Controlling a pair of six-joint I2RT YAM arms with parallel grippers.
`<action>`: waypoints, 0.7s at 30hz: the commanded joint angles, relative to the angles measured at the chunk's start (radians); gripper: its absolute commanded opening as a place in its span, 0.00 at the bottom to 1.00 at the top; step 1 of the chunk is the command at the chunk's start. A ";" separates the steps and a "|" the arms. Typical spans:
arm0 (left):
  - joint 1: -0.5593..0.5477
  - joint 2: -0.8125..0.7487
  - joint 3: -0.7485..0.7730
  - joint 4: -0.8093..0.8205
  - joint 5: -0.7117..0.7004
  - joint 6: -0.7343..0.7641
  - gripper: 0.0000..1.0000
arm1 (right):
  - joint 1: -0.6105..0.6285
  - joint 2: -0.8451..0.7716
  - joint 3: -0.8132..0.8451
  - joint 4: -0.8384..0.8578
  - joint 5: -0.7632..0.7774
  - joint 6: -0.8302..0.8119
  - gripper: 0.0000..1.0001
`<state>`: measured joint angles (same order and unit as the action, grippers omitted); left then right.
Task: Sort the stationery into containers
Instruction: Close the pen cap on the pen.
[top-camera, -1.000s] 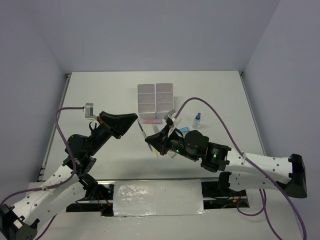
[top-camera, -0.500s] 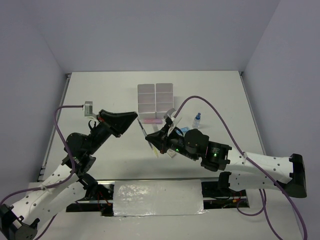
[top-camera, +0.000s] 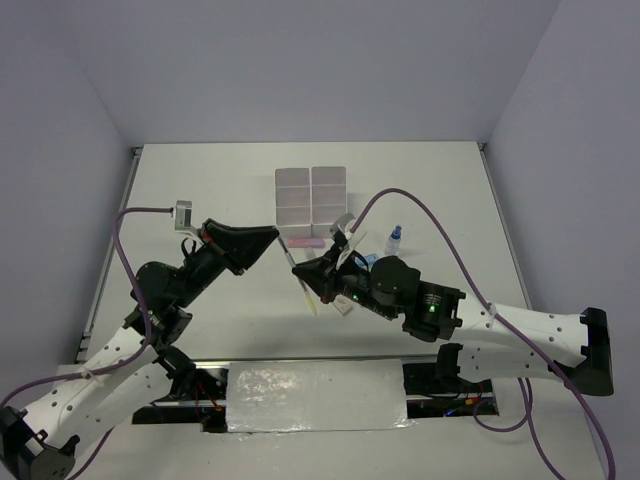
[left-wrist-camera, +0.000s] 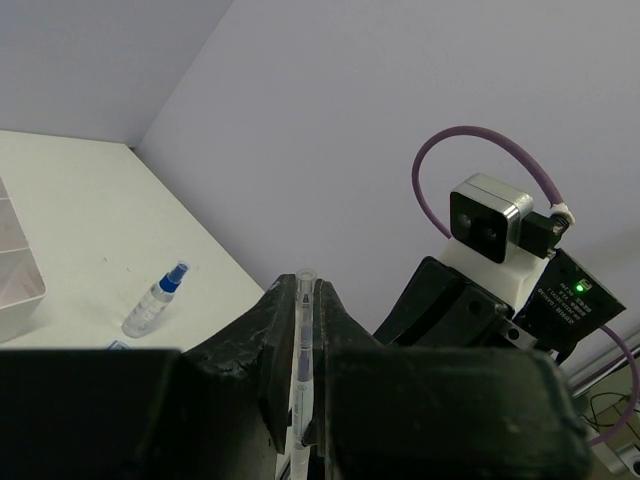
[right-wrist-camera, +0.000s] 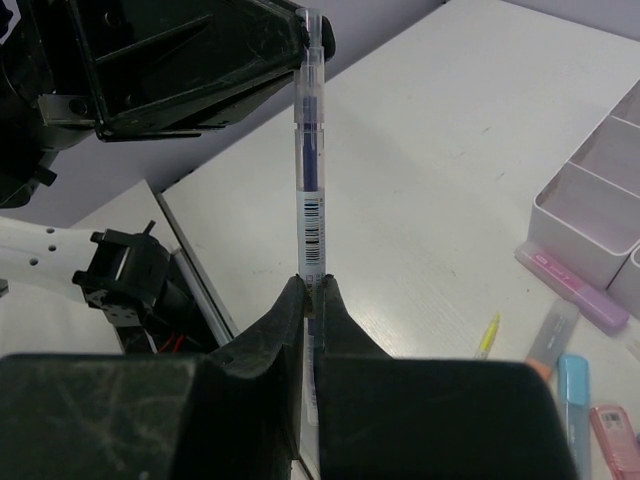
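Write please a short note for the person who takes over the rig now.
Left gripper: shut on one end of the clear pen, in the air.
Right gripper: shut on its other end.
Containers: no item visible inside.
Pink marker, small bottle and other pieces lie on the table beside them.
Left to do: one gripper lets go, then sort everything.

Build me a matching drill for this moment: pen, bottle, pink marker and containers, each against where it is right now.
Things:
1. pen
2. bottle
3. pink marker
4. containers

Places:
A. on the table, off to the containers' right
B. off the table, gripped by both the left gripper and the right gripper
C. far middle of the table
D. lying just in front of the containers

Pairs: 1-B, 2-A, 3-D, 4-C
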<state>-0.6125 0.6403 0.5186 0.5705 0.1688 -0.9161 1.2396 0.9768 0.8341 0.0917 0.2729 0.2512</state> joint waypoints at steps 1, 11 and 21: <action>-0.004 0.012 0.027 0.061 0.044 0.002 0.00 | 0.008 -0.020 0.037 0.089 0.017 -0.021 0.00; -0.004 0.024 0.063 0.032 0.084 0.045 0.41 | 0.008 -0.023 0.040 0.134 0.006 -0.038 0.00; -0.006 0.068 0.095 0.097 0.158 0.059 0.38 | 0.008 -0.012 0.065 0.128 -0.017 -0.021 0.00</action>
<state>-0.6128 0.7002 0.5816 0.5922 0.2707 -0.8875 1.2396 0.9733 0.8410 0.1719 0.2649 0.2333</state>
